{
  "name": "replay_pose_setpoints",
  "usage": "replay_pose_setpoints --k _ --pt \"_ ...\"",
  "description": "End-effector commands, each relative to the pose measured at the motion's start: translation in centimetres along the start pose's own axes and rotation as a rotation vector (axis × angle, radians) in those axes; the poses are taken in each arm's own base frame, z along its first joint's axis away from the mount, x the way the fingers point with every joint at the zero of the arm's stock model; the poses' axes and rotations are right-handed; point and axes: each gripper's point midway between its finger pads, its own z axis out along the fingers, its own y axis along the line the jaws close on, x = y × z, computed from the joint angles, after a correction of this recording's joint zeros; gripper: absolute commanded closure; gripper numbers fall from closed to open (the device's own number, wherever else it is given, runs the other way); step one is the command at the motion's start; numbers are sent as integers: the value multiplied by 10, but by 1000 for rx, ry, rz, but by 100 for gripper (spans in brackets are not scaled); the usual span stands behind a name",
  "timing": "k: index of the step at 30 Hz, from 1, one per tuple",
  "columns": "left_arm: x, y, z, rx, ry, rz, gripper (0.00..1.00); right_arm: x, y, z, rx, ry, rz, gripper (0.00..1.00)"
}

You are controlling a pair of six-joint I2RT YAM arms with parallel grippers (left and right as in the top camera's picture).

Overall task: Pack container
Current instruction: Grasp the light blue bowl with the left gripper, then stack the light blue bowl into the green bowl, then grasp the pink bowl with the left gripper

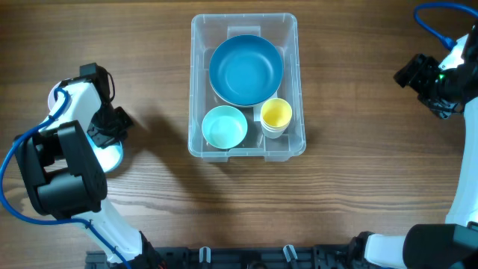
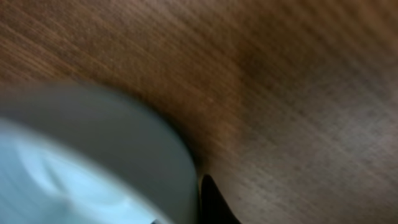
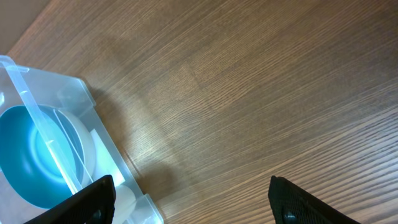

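On the counter (image 1: 358,187), the container (image 1: 196,82) was seen at the middle, already loaded with a large blue bowl (image 1: 246,70), a small pale bowl (image 1: 224,126) and a yellow cup (image 1: 275,116). One more pale bowl (image 1: 110,155) lay outside it, well apart, beneath the left pincer (image 1: 113,125), which was nearly shut. The right pincer (image 3: 191,186) was spread wide and empty. The packing was judged nearly done. No brand or writing could be read.
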Motion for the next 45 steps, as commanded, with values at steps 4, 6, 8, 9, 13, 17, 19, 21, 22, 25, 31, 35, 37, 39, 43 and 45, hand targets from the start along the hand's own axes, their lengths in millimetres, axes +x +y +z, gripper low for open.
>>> replay_pose_setpoints --k 4,6,8,9,13,17,19,21,22,25,31,35,37,39,43,45 --pt "10 -24 -43 145 -32 23 96 2 -1 6 10 17 -19 20" --pt "16 -46 -112 228 -170 95 96 2 -1 6 9 17 -20 20" --pt "35 -75 -193 334 -344 208 96 2 -1 6 9 17 -20 20" --pt "50 -93 -232 401 -431 277 96 2 -1 6 10 16 -20 20" --pt "129 -161 -301 534 -579 556 96 2 -1 6 9 16 -20 20" --pt "206 -215 -249 445 -425 816 96 2 -1 6 9 17 -20 20" --pt "223 -228 -210 347 -339 880 96 2 -1 6 9 17 -20 20" --pt "228 -239 -178 271 -279 908 96 2 -1 6 10 18 -20 20" --pt "227 -240 -169 250 -262 909 96 3 -1 6 10 18 -20 20" --pt "224 -240 -159 222 -241 906 96 3 -1 6 10 19 -20 20" --pt "211 -234 -158 208 -236 876 48 3 -1 6 11 20 -19 20" --pt "184 -218 -181 218 -311 804 54 3 -2 6 11 20 -20 20" --pt "148 -190 -212 214 -424 702 51 3 -1 6 10 20 -20 20" --pt "100 -143 -248 235 -531 534 36 3 -1 6 11 19 -20 20" --pt "-21 -38 -263 224 -643 99 30 2 -1 6 10 17 -20 20" --pt "-58 -11 -238 241 -587 -18 27 2 -1 6 10 16 -20 20"
